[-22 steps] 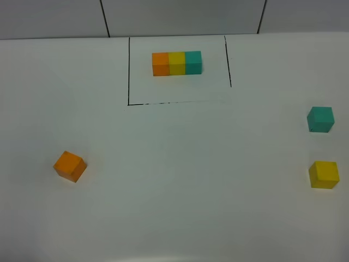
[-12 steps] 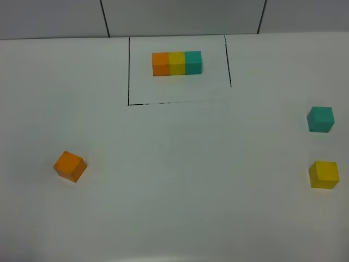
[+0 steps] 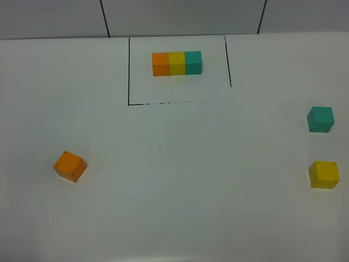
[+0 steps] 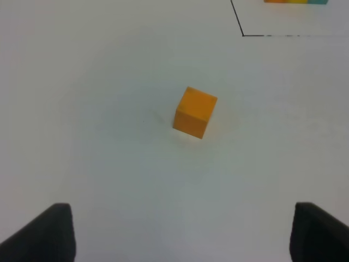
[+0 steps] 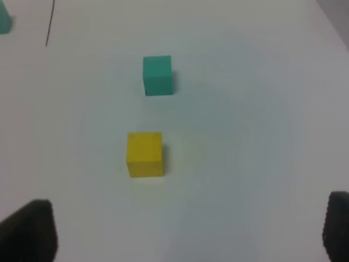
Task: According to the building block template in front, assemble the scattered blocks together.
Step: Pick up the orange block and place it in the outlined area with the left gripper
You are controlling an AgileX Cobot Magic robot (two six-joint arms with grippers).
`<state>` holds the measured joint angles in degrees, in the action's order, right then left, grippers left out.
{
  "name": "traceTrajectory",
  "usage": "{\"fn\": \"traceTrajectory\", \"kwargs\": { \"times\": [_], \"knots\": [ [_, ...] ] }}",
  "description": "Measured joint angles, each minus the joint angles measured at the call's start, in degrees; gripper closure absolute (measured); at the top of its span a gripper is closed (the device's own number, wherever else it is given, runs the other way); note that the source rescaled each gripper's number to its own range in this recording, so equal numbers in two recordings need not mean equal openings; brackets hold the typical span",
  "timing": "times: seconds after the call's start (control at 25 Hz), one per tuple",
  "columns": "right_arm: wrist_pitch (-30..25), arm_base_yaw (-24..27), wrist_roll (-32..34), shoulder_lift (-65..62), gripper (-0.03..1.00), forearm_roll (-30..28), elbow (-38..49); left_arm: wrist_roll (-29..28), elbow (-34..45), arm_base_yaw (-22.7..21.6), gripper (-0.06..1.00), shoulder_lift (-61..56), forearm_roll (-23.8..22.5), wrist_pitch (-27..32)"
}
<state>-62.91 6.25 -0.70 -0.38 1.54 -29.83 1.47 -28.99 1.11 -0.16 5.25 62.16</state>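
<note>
The building block template (image 3: pixel 176 63), an orange-yellow-teal row, lies inside a black drawn outline (image 3: pixel 128 71) at the back of the white table. Of the scattered blocks, the orange cube (image 3: pixel 70 166) sits turned at the left, while the teal cube (image 3: pixel 320 119) and yellow cube (image 3: pixel 324 174) sit at the right. Neither arm shows in the exterior high view. My left gripper (image 4: pixel 182 234) is open and hangs above the table, short of the orange cube (image 4: pixel 195 112). My right gripper (image 5: pixel 182 229) is also open, short of the yellow cube (image 5: pixel 145 154), with the teal cube (image 5: pixel 158 75) beyond it. Both hold nothing.
A grey tiled wall (image 3: pixel 180 16) runs behind the table's far edge. The right-hand cubes lie well in from the table's right edge (image 5: pixel 327 22). White tabletop (image 3: pixel 185 180) spreads between the left cube and the right pair.
</note>
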Motion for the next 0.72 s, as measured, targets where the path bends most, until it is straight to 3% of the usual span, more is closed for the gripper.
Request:
{"fn": "traceTrajectory", "kwargs": {
  "times": [0.72],
  "knots": [
    [0.0,0.0,0.0,0.0,-0.03,0.0,0.0,-0.2,-0.1,0.0,-0.06,1.2,0.0,-0.5]
  ]
}}
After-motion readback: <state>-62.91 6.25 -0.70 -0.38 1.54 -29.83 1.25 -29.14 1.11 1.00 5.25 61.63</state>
